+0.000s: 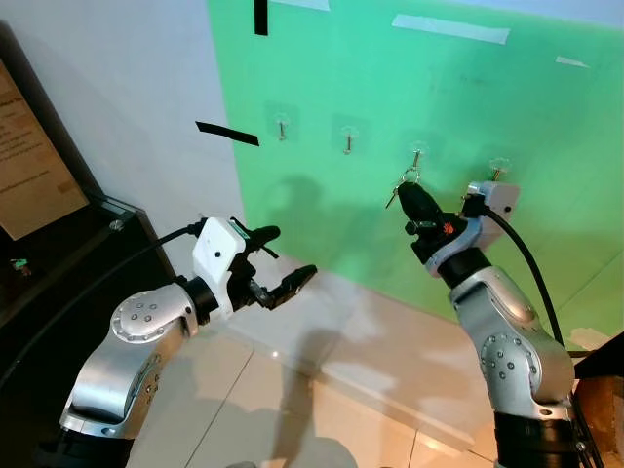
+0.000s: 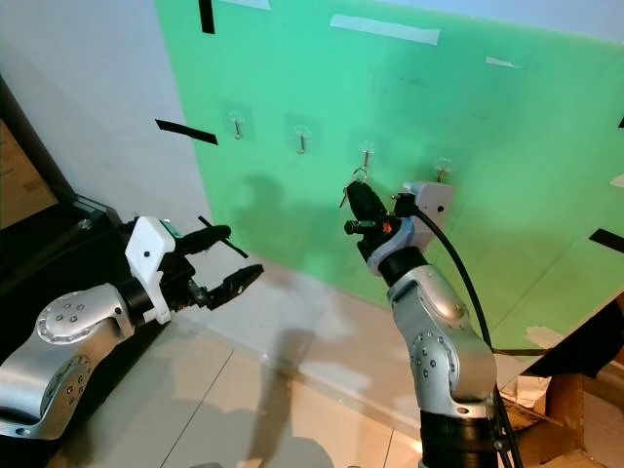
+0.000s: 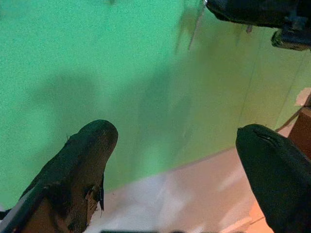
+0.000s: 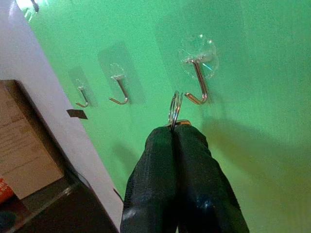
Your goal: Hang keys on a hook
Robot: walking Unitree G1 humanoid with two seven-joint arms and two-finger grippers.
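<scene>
Green wall [image 1: 526,117], right gripper [image 4: 174,130] jaws clamped on key ring [image 4: 174,108] beside hook [image 4: 198,82]; left gripper [image 1: 289,261] jaws wide apart, empty

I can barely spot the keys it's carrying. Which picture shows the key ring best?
The right wrist view: the key ring sticks up from the shut right gripper, just beside a hook and not yet on it. In the eye views the ring is a tiny glint. The left wrist view only shows a blurred dangling key.

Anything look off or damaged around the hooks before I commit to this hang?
Nothing stands out. The hooks sit upright on the green wall. The right gripper pinches the key ring just beside the third hook, not yet on it. The left gripper hangs open, away from the wall.
</scene>
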